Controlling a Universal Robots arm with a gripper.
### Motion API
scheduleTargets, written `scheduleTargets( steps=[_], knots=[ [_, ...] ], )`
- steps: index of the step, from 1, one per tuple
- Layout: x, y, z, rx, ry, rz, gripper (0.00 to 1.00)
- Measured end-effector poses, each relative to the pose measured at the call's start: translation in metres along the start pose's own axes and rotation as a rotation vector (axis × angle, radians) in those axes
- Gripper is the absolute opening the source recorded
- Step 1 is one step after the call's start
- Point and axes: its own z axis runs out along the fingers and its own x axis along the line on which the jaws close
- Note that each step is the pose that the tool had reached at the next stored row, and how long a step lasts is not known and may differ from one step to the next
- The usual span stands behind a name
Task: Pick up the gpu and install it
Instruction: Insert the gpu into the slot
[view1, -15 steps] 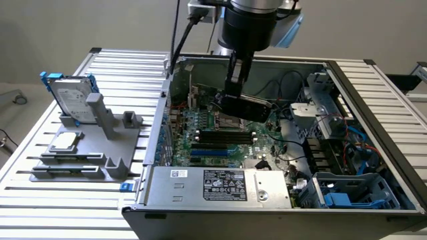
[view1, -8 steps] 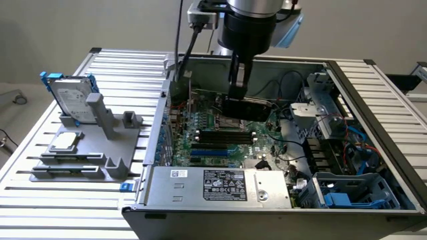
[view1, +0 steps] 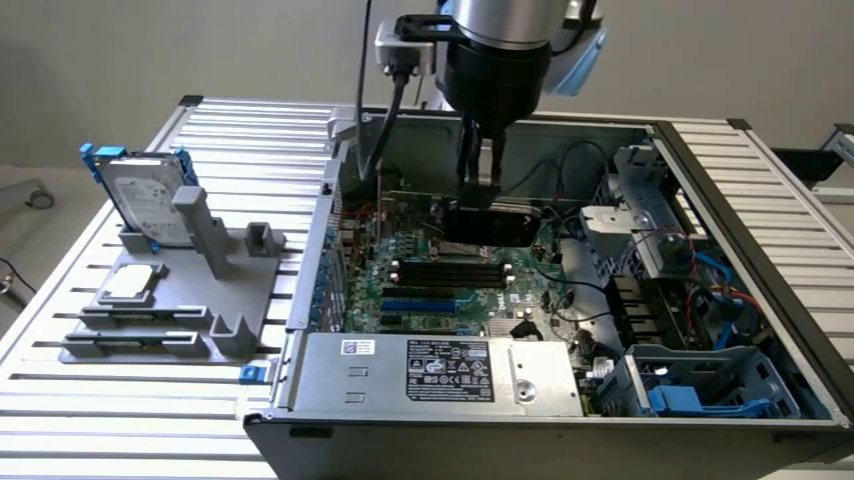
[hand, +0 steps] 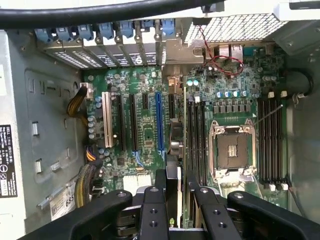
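Observation:
The gpu (view1: 503, 227) hangs upright inside the open computer case (view1: 667, 140), its black cooler face showing just above the green motherboard (view1: 441, 285). My gripper (view1: 478, 192) is shut on the card's upper edge. In the wrist view the gpu (hand: 176, 145) is edge-on between the two black fingers (hand: 152, 212). There it hangs over the board between the blue expansion slot (hand: 159, 120) and the black memory slots (hand: 196, 135). I cannot tell whether its lower edge touches a slot.
On the exterior view's left, a grey fixture (view1: 227, 290) holds a silver hard drive with a blue frame (view1: 140, 190) and a small silver chip (view1: 131, 283). The power supply (view1: 441, 368), a drive cage (view1: 701, 385) and loose cables (view1: 587, 215) crowd the case. The CPU socket (hand: 231, 150) lies open.

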Motion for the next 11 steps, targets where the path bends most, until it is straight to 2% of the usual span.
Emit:
scheduleTargets(
  steps=[6,11],
  knots=[
    [0.003,0.001,0.0079,-0.0005,0.0012,-0.037,0.26],
    [0.004,0.0123,0.0165,-0.0003,0.0013,-0.042,0.26]
  ],
)
